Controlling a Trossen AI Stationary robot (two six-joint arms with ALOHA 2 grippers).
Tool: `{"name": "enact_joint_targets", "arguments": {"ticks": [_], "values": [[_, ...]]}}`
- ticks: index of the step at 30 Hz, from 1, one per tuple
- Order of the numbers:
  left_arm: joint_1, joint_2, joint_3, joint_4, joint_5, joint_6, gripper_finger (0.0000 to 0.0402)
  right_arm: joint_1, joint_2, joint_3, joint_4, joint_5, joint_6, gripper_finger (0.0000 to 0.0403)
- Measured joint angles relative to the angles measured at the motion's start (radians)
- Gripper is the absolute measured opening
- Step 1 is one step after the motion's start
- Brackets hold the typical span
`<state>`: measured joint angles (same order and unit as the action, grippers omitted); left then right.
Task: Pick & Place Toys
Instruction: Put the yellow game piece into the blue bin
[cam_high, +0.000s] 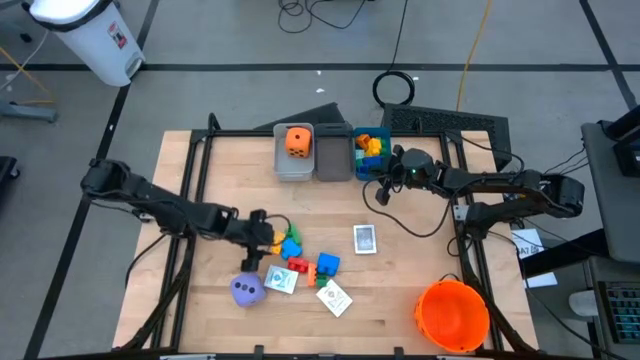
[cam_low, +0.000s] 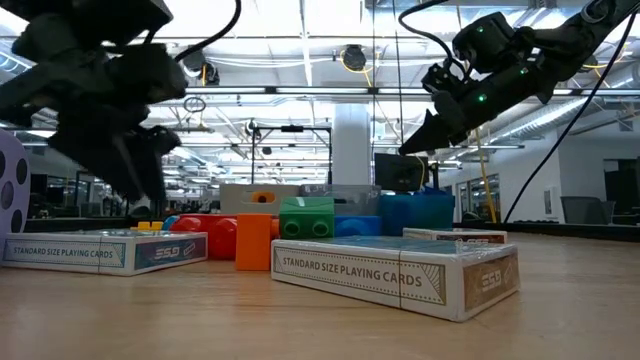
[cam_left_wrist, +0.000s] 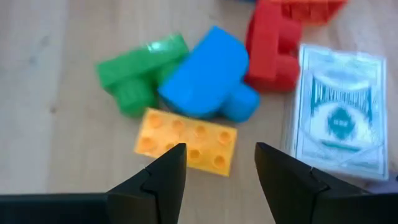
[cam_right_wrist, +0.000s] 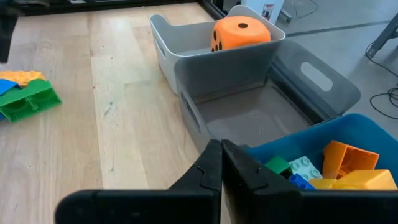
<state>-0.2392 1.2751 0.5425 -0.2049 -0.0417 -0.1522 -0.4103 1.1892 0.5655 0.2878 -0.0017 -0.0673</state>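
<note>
Now the light grey bin (cam_high: 293, 160) at the far side holds the orange die (cam_high: 297, 140), the darker grey bin (cam_right_wrist: 267, 112) beside it is empty, and the blue bin (cam_high: 368, 155) holds several blocks. The yellow block (cam_left_wrist: 186, 140), flat with round studs, lies at the left of the table's middle beside the green block (cam_left_wrist: 140, 71) and the blue block (cam_left_wrist: 208, 78). The left gripper (cam_left_wrist: 217, 171) hovers over it with fingers apart, and the right gripper (cam_right_wrist: 221, 162) is above the blue bin with fingers together.

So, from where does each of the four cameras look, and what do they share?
High view: above the table, looking down; both arms, left gripper, right gripper.
Low view: table level, looking across card decks; both arms overhead.
Left wrist view: faces the yellow block; own open fingers.
Right wrist view: faces the bins; own shut fingers.
Shared: the orange die in high and right wrist views.
</note>
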Motion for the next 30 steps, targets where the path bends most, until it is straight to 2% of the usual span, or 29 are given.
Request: {"name": "enact_joint_targets", "arguments": {"ticks": [7,13,16,20,24,30], "values": [[-0.040,0.104,-0.001,0.080,0.023,-0.033,0.0198,0.000,0.000,0.000,0.000,0.000,0.002,0.0000],[-0.010,0.130,0.007,0.042,0.019,-0.073,0.0198,0.000,0.000,0.000,0.000,0.000,0.002,0.0000],[0.017,0.101,0.019,-0.067,-0.022,-0.094,0.0198,0.000,0.000,0.000,-0.001,0.000,0.002,0.0000],[0.049,0.064,0.052,-0.187,-0.134,-0.091,0.0198,0.000,0.000,0.000,-0.001,0.000,0.002,0.0000],[0.071,0.035,0.091,-0.206,-0.231,-0.058,0.0198,0.000,0.000,0.000,0.000,0.000,0.002,0.0000],[0.098,0.034,0.103,-0.219,-0.241,-0.274,0.0198,0.000,0.000,0.000,-0.001,0.000,0.002,0.0000]]}}
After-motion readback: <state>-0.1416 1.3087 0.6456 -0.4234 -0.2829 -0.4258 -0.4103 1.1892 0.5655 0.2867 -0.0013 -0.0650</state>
